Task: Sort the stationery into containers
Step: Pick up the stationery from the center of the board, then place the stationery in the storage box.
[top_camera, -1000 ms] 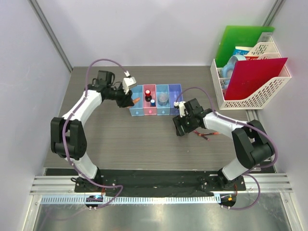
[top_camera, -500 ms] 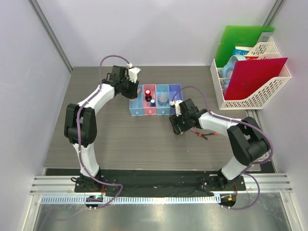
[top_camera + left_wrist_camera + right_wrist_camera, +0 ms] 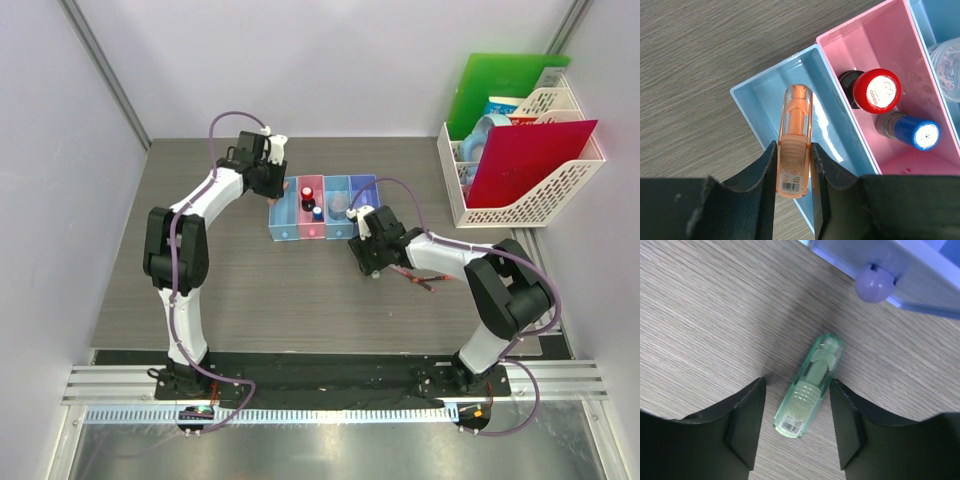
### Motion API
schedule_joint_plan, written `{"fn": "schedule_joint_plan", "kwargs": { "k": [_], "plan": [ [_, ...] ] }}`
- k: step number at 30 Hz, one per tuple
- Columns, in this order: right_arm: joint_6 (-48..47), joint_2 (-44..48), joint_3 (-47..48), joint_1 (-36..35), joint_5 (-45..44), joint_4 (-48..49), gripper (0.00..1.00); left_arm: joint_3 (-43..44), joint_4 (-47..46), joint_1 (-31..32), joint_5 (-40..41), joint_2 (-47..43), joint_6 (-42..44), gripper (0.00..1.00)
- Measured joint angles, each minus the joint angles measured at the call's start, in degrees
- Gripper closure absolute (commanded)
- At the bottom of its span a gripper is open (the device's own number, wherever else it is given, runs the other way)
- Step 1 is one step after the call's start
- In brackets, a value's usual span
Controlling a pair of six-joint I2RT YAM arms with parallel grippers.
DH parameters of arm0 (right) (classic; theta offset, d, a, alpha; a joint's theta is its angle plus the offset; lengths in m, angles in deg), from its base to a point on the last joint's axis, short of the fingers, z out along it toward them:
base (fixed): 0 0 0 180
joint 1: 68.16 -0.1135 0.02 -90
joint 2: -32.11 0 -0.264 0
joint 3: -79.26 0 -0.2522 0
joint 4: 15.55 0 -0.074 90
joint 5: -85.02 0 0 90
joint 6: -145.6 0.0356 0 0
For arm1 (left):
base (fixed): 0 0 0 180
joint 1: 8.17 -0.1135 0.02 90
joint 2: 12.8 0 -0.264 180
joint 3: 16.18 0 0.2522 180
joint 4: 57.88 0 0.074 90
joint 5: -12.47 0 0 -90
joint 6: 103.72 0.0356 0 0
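My left gripper (image 3: 278, 188) is shut on the orange piece (image 3: 794, 145) and holds it over the left light blue bin (image 3: 774, 72), tip pointing into the bin. The pink bin (image 3: 311, 230) holds the red-black round cap (image 3: 876, 91) and a blue-topped piece (image 3: 925, 135). The greyish clear roll (image 3: 340, 205) lies in the third bin. My right gripper (image 3: 368, 262) is open, low on the table in front of the purple-blue bin (image 3: 900, 265). Its fingers (image 3: 747, 415) straddle the green piece (image 3: 810, 385) without touching it. The thin dark-red pens (image 3: 416, 280) lie right of this gripper.
A white mesh file rack (image 3: 520, 200) stands at the back right with a red folder (image 3: 525, 160) and a green folder (image 3: 500, 85). The bin's round purple knob (image 3: 875, 282) sits just beyond the green piece.
My left gripper has come lower with the orange piece above the left bin. My right gripper has shifted left and a little toward the bins.
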Motion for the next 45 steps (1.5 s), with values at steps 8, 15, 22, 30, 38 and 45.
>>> {"fn": "schedule_joint_plan", "kwargs": {
  "k": [8, 15, 22, 30, 38, 45],
  "plan": [
    [-0.20, -0.61, 0.20, -1.38, -0.83, 1.60, 0.87, 0.31, 1.22, 0.11, -2.10, 0.09, -1.64, 0.83],
    [-1.20, -0.55, 0.20, -1.38, -0.31, 1.64, 0.99, 0.31, 2.23, 0.13, -5.27, 0.09, -3.06, 0.60],
    [-2.97, 2.78, 0.20, -1.36, 5.44, -3.26, 0.99, 0.33, 2.54, 0.13, -7.91, -0.04, -3.78, 0.46],
    [-3.58, 9.18, 8.87, -1.38, 12.52, -6.80, 0.99, -1.73, 4.07, -0.35, -8.20, -7.65, -1.92, 0.30],
    [0.35, -3.61, 30.45, -1.42, 16.15, -2.67, 0.99, -15.61, 3.06, -4.22, -5.75, -30.62, 10.12, 0.00],
    [4.52, -24.28, 49.11, -1.73, 20.35, -2.19, 0.99, -31.04, 4.48, -8.22, -4.74, -47.41, 17.29, 0.00]
  ]
}}
